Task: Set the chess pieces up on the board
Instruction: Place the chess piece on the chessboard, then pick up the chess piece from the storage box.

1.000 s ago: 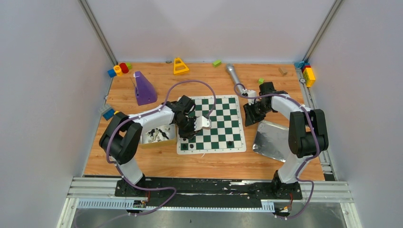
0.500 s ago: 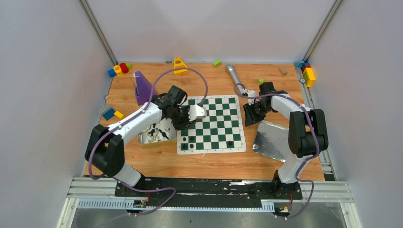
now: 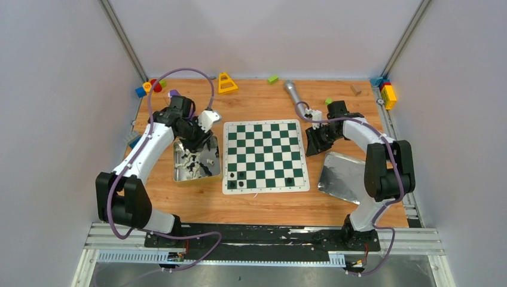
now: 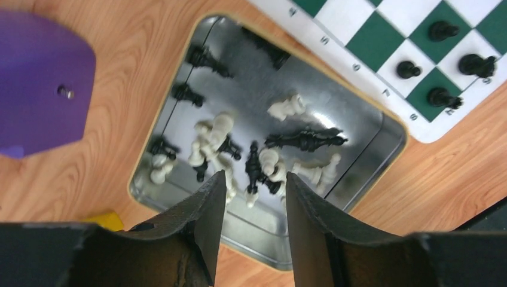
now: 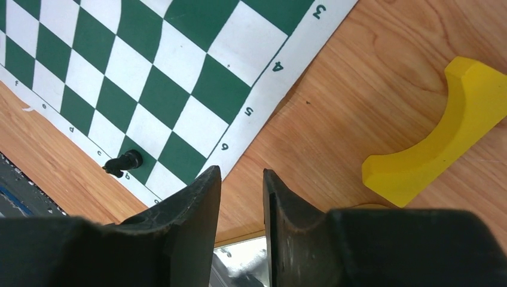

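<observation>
While glossy chess pieces [image 4: 222, 128] litter shiny metal tray [image 4: 365, 161], both jaws parted, empty.

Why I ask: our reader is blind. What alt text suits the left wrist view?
The left gripper, jaws open and empty, hangs above a metal tray of jumbled black and white chess pieces; four black pieces sit on the board corner.

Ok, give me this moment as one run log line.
left tool: open, empty, over tray of loose chess pieces | right tool: open, empty, beside board edge | board: five black pieces placed
</observation>
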Robot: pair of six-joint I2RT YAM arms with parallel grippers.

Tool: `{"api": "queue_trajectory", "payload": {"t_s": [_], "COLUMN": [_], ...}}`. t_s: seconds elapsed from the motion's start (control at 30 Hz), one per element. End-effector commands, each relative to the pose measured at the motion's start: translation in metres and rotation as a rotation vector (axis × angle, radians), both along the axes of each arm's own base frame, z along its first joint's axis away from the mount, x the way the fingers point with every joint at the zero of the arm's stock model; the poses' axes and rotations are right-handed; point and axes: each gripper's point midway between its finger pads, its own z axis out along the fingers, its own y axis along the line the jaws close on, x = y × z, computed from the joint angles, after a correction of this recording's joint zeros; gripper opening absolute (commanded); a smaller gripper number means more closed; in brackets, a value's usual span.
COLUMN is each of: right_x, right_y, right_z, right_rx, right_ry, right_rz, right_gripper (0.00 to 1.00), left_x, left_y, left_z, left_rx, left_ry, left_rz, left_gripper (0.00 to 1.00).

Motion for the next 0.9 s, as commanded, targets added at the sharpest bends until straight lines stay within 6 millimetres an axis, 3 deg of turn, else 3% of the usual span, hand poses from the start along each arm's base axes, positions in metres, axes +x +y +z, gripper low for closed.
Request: {"api": "queue_trajectory", "payload": {"t_s": [0.0,0.17,0.4,0.67,0.87], "right_x": [0.018,0.019,0.016,0.015,0.014], "right_y": [0.009,0.009,0.006,0.004,0.003], "right_z": [0.034,0.04,0.044,0.042,0.031], "right_rx": [0.058,0.06,0.056,0.058,0.057], "right_ry": [-0.121,-0.154,-0.209,-0.247,-0.213], "right_rz": [0.013,0.022,0.037,0.05,0.047], "right_gripper": [0.34,0.39,0.4,0.38,0.37], "left_x": [-0.002,0.005,0.009,0.008,-0.006], "left_y": [0.034,0.056,0.069,0.032,0.01], "left_z": [0.002,-0.011,-0.037,-0.035,-0.043], "left_rx": [0.059,0.097,0.124,-0.045,-0.035], "left_ry": [0.018,0.055,0.092,0.087,0.115], "left_rz": [0.153,0.264,0.277,0.078,-0.116], "left_gripper": [0.51,0.6,0.61,0.53,0.5]}}
